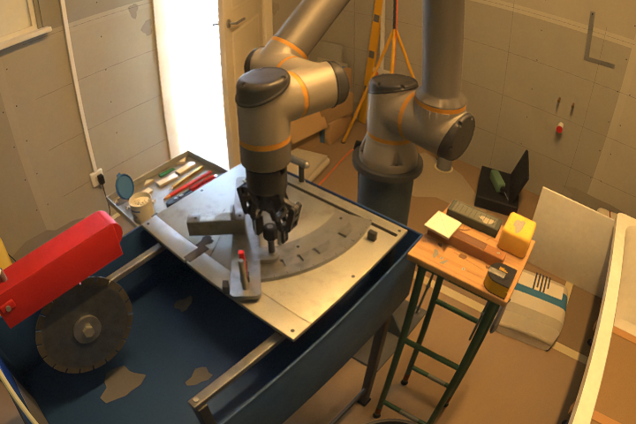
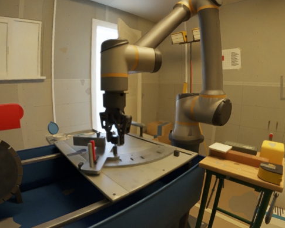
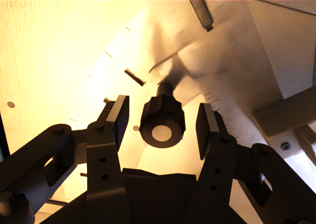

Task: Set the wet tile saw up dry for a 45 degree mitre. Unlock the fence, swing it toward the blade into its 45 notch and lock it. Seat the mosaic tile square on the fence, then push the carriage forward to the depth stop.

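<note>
On the saw's sliding carriage (image 1: 284, 260) the grey fence arm (image 1: 239, 250) lies across the notched angle plate (image 1: 309, 245), and its black lock knob (image 1: 270, 231) (image 3: 162, 120) stands upright between the fingers of my open gripper (image 1: 275, 225) (image 2: 115, 131) (image 3: 161, 124), which holds nothing. A grey metal bar is fixed to the fence just left of the gripper. A red-handled lever (image 1: 242, 265) (image 2: 92, 149) stands at the fence's near end. The round blade (image 1: 83, 325) under its red guard (image 1: 54, 265) sits at the left end of the blue tub.
The blue water tub (image 1: 179, 330) surrounds the carriage. A tool tray (image 1: 164, 182) lies behind it. To the right a wooden stand (image 1: 466, 260) carries blocks, a yellow sponge and a tape measure. A small stop post (image 1: 372, 235) sits near the carriage's right edge.
</note>
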`<state>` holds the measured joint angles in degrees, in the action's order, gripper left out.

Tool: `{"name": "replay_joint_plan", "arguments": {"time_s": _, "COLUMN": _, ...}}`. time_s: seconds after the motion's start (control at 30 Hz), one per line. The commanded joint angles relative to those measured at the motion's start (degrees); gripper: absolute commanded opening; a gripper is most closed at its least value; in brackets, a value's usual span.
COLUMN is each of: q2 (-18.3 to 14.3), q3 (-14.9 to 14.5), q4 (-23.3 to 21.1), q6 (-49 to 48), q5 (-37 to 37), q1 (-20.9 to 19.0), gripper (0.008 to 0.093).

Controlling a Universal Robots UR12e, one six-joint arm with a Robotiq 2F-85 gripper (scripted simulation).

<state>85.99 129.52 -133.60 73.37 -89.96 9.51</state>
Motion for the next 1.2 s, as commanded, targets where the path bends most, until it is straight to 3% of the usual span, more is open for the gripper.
{"name": "replay_joint_plan", "arguments": {"time_s": 0.0, "q2": 0.02, "q3": -0.04, "q4": -0.02, "q6": 0.00, "q5": 0.00, "q1": 0.00, "gripper": 0.0580}}
{"name": "replay_joint_plan", "arguments": {"time_s": 0.43, "q2": 0.72, "q3": -0.44, "q4": 1.06, "q6": 0.00, "q5": 0.00, "q1": 0.00, "gripper": 0.0580}}
{"name": "replay_joint_plan", "arguments": {"time_s": 1.17, "q2": 5.27, "q3": -3.73, "q4": 8.94, "q6": 0.00, "q5": 0.00, "q1": 0.00, "gripper": 0.0580}}
